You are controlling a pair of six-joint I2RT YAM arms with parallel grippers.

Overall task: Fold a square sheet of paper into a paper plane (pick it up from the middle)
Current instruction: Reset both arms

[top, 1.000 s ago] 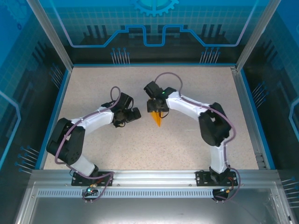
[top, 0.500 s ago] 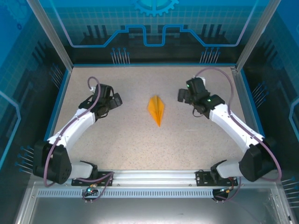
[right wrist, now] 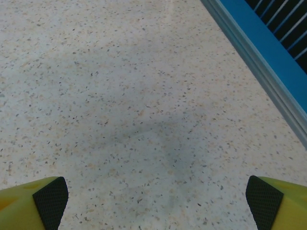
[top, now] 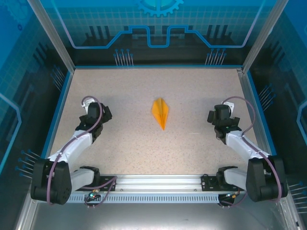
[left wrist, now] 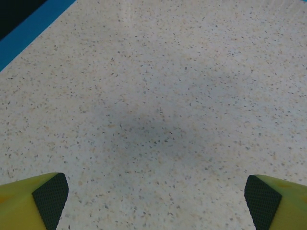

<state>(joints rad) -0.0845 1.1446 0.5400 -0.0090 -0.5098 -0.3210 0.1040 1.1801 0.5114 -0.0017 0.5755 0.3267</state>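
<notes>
The square sheet of paper lies folded as an orange-yellow paper plane point(top: 160, 112), a narrow dart flat on the speckled table point(top: 158, 148) at its middle, tip pointing toward the near edge. My left gripper point(top: 99, 114) is drawn back to the left side, well apart from the plane. In the left wrist view it point(left wrist: 156, 196) is open, with bare tabletop between its yellow fingers point(left wrist: 33, 199). On the right side my right gripper point(top: 217, 115) is likewise far from the plane. The right wrist view shows it point(right wrist: 157, 196) open with nothing between the fingers point(right wrist: 36, 199).
A blue rim point(top: 64, 96) borders the table on the left, back and right, with transparent enclosure walls above it. The right wrist view shows the blue edge point(right wrist: 261, 50) close by. An aluminium rail point(top: 158, 182) with both arm bases runs along the near edge.
The right gripper opened and left the paper plane lying at the table's middle. Both arms swung away from the centre and folded back toward their own sides.
</notes>
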